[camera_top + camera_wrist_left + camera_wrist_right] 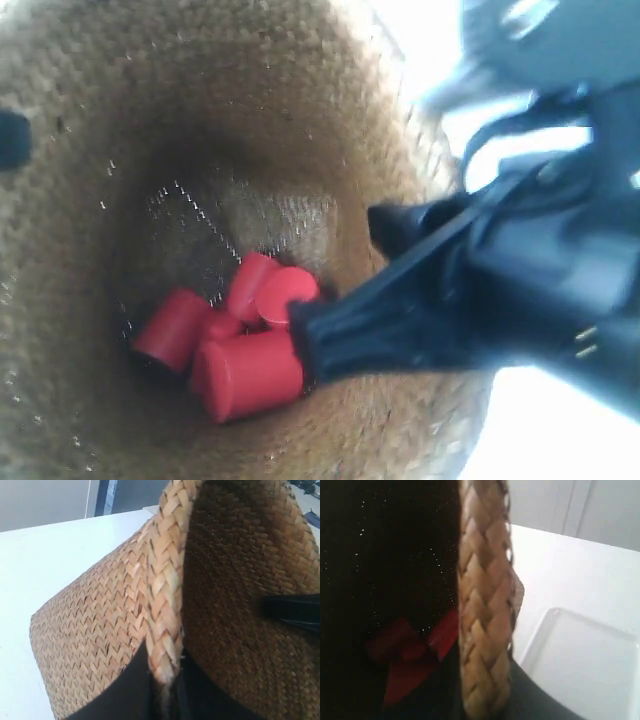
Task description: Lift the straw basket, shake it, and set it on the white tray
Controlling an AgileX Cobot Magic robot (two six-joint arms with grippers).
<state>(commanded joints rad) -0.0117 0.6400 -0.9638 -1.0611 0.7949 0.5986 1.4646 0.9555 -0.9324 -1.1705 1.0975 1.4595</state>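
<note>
The straw basket (100, 630), red cylinders (245, 370) lying at its bottom, is pinched at its braided rim by the left gripper (162, 692) and, across from it, by the right gripper (485, 692), with the white tray (585, 670) seen just beside the basket.

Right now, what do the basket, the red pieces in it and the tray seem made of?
Basket: braided straw or similar plant fibre, matte tan; herringbone weave and a thick plaited rim show. Red pieces: probably plastic, smooth and evenly coloured, cylinder-like; the blur leaves it open. Tray: smooth white with a soft sheen, plastic or glazed ceramic; cannot tell which.
</note>
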